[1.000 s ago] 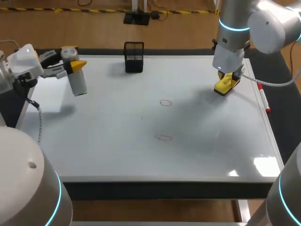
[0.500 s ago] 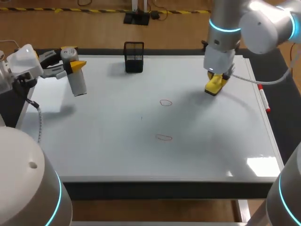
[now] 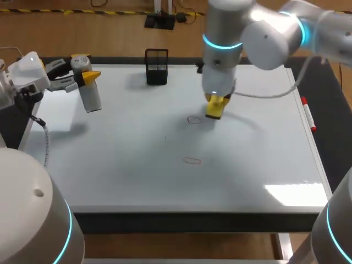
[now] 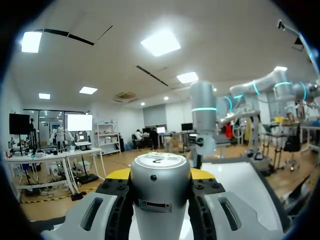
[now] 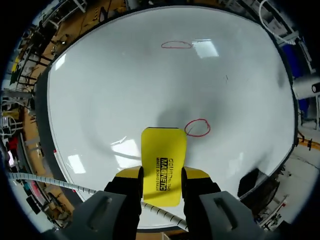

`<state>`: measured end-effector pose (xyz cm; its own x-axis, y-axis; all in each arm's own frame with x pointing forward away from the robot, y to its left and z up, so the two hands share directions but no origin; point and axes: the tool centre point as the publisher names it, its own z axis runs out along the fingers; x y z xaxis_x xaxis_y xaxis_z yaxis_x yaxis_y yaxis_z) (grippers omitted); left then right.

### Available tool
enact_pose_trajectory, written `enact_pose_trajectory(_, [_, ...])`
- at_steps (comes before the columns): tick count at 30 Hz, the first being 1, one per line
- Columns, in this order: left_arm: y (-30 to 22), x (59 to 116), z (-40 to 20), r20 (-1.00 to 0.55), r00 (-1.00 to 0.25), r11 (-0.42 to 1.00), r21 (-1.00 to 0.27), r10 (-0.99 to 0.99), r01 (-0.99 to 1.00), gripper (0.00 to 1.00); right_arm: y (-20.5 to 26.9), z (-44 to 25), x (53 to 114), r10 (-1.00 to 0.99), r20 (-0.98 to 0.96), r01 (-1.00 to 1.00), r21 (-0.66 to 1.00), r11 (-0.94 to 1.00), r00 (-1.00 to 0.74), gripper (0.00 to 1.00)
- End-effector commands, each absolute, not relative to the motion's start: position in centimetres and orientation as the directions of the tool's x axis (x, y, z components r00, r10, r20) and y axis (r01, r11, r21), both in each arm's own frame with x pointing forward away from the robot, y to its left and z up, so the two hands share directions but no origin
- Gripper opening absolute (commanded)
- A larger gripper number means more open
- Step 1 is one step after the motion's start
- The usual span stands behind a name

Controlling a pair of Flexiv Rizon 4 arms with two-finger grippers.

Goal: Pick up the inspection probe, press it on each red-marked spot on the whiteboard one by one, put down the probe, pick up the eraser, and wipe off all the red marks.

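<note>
You have the right gripper (image 5: 161, 176) pinching the eraser (image 5: 163, 150) just beside the far mark, with it and the near mark both unwiped, while the left gripper (image 3: 83, 76) clamps the probe (image 3: 91, 98), not yet put down, over the whiteboard's (image 3: 264, 165) far left corner.

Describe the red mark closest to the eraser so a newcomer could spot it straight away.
On the whiteboard, find the yellow eraser in the right gripper near the board's middle. The red mark lies just beside the eraser's end. It is the rounder loop; the other red mark, flatter, lies well clear, nearer the robot's side.
</note>
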<state>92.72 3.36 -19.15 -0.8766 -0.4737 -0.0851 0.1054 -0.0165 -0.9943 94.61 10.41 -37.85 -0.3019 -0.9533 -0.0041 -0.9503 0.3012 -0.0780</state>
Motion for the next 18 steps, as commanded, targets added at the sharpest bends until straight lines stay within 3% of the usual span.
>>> enact_pose_trajectory(1, [3.4, 92.7, -19.1, -0.086, -0.876, -0.018, -0.994, -0.474, 0.107, 0.00, 13.8, -38.1, 93.8, -0.967, 0.032, -0.963, -0.097, 0.250, -0.254, 0.00])
enact_pose_trajectory(9, [3.4, 92.7, -19.1, -0.086, -0.876, -0.018, -0.994, -0.474, 0.107, 0.00, 18.5, -38.6, 92.4, -0.991, 0.019, -0.988, -0.087, 0.130, -0.132, 0.00])
enact_pose_trajectory(18, [3.4, 92.7, -19.1, -0.086, -0.876, -0.018, -0.994, -0.474, 0.107, 0.00, 20.5, -39.3, 91.6, -0.997, 0.014, -0.994, -0.084, 0.075, -0.076, 0.00])
